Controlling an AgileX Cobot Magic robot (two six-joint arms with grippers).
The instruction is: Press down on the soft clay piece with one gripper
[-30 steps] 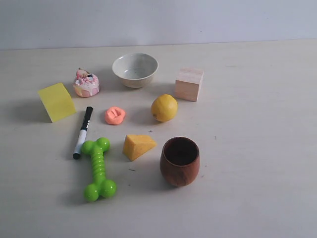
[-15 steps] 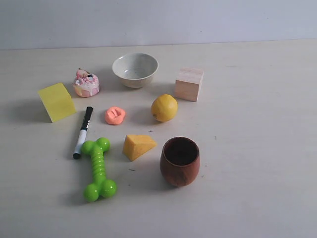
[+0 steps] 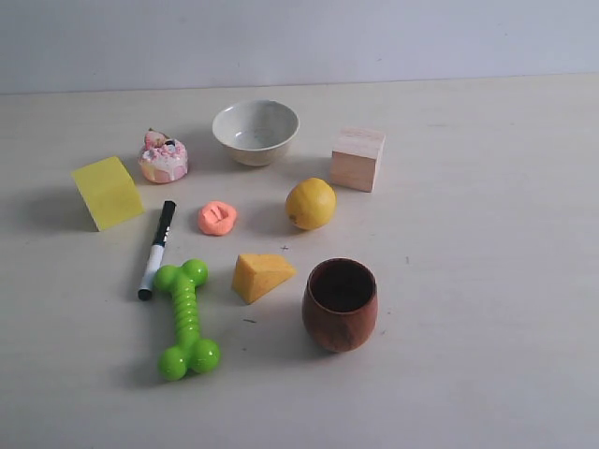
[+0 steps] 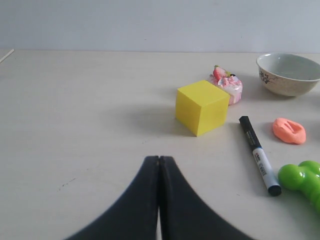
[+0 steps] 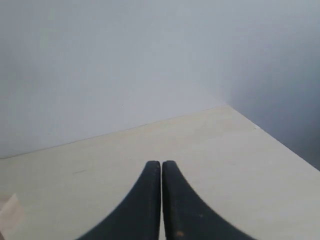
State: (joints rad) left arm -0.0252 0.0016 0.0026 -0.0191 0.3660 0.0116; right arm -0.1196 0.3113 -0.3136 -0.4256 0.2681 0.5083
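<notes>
The soft clay piece [image 3: 217, 218] is a small salmon-orange lump with dents, lying on the table between the marker and the lemon. The left wrist view also shows the clay [image 4: 289, 131], far off to one side beyond the marker. My left gripper [image 4: 159, 159] is shut with nothing between its fingers, over bare table short of the yellow cube. My right gripper [image 5: 161, 163] is shut and empty, facing bare table and wall. Neither gripper appears in the exterior view.
Around the clay lie a black-and-white marker [image 3: 156, 249], yellow cube [image 3: 107, 192], pink-frosted cake toy [image 3: 163, 157], white bowl [image 3: 255, 132], lemon [image 3: 310, 203], wooden block [image 3: 357, 159], cheese wedge [image 3: 261, 276], green bone toy [image 3: 185, 318] and brown wooden cup [image 3: 340, 304].
</notes>
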